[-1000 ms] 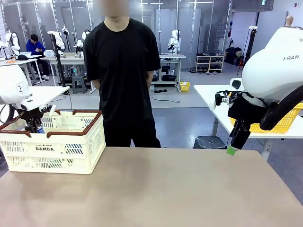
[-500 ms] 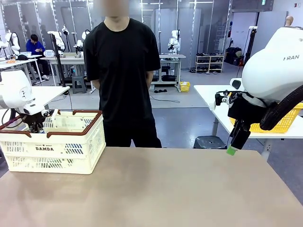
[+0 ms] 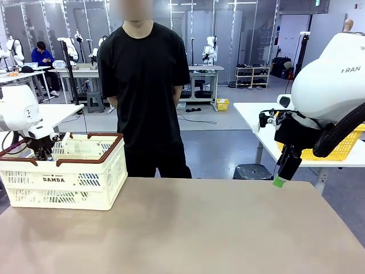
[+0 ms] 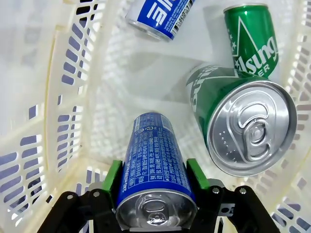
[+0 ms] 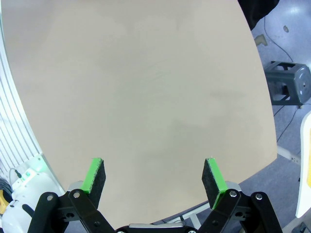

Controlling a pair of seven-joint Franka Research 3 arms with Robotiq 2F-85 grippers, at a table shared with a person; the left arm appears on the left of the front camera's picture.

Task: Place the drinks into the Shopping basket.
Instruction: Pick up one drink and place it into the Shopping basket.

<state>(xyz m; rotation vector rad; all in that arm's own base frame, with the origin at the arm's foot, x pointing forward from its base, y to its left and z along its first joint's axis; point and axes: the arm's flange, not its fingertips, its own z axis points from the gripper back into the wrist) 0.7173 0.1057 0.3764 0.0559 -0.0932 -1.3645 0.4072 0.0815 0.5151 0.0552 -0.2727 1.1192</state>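
- Front view: cream basket (image 3: 63,177) with a brown-red rim at the left end of the bench (image 3: 199,228), "DAMDA" printed on its side.
- Left hand (image 3: 43,153) dipped inside the basket, half hidden behind the rim.
- Right hand (image 3: 279,181) hanging in the air over the bench's right end, well apart from the basket, one green tip pointing down.
- Person (image 3: 145,85) in a black shirt standing at the far side, arms behind the back.
- Yellow mesh basket (image 3: 342,149) on another table behind the right arm.
- Left wrist view: left hand (image 4: 154,174) low inside the basket (image 4: 58,97), a blue can (image 4: 153,165) lying between its green pads (image 4: 114,174), silver top toward the camera.
- Pads right at the can's sides; cannot tell whether pinching it or letting go.
- Green can (image 4: 248,131) just beside it, tilted, top facing the camera.
- Second green can (image 4: 252,39) lying farther in, touching the first.
- Second blue can (image 4: 158,17) on its side at the far end.
- Right wrist view: right hand (image 5: 154,177) spread wide, nothing between the pads (image 5: 96,174), bare bench (image 5: 136,87) below.
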